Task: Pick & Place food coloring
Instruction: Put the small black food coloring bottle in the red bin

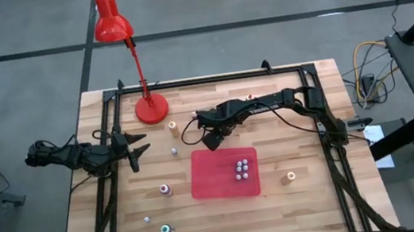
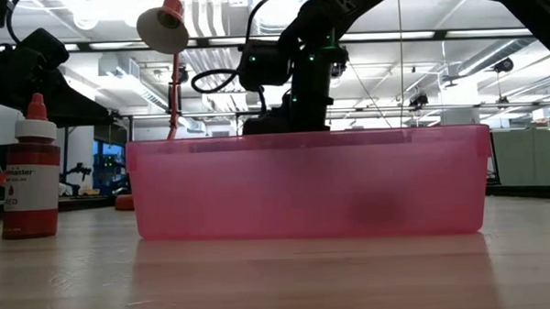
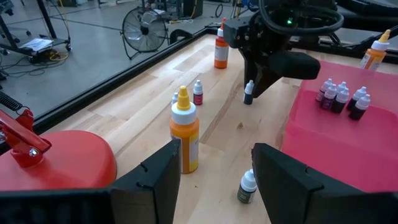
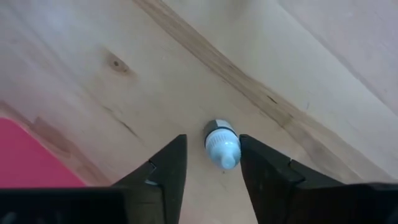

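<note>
The right gripper (image 4: 208, 163) is low over the wooden desk (image 1: 296, 120), just behind the red tray (image 1: 215, 180). Its fingers (image 4: 165, 171) stand on both sides of a tiny white-capped bottle (image 4: 222, 146) that stands upright on the desk; a narrow gap shows between the left finger and the cap, so they are not grasping it. Six small bottles (image 1: 240, 169) already stand together inside the tray. Other food coloring bottles are spread on the desk: an orange-topped one (image 3: 185, 134) near the base of the red lamp (image 1: 151, 107), a pink-topped one (image 1: 165, 189) left of the tray, a green-topped one (image 1: 165, 230) near the front edge and a tan-topped one (image 1: 290, 178) right of the tray. The left gripper (image 1: 139, 150) waits at the left side of the desk, its fingers (image 3: 155, 180) apart and holding nothing.
</note>
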You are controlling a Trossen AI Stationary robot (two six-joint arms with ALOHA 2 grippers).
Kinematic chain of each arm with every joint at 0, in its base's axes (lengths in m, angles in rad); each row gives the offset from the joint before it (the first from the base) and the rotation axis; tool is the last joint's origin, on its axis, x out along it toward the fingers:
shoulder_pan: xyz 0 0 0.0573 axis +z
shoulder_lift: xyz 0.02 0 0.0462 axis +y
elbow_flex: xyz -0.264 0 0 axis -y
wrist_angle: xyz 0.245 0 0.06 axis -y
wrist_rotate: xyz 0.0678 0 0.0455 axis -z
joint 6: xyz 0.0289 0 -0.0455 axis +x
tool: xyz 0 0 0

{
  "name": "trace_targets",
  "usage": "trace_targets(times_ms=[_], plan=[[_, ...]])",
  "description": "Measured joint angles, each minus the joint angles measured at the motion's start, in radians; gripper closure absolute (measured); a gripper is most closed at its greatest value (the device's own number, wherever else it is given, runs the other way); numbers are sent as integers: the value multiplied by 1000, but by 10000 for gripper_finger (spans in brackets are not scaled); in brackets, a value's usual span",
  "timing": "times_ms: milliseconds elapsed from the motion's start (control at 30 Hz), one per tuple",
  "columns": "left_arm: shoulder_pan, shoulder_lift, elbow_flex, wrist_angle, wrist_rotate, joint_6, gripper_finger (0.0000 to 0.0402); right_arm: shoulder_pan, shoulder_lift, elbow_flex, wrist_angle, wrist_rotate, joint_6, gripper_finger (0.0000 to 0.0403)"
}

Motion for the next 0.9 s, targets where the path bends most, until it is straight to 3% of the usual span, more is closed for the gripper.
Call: trace_targets(times_ms=[533,900], plan=[[0,0,0,0,0,0,232,5,-4,1,0,5,-4,346],[0,0,0,0,0,0,232,8,-58,20,-108,16,-143,344]])
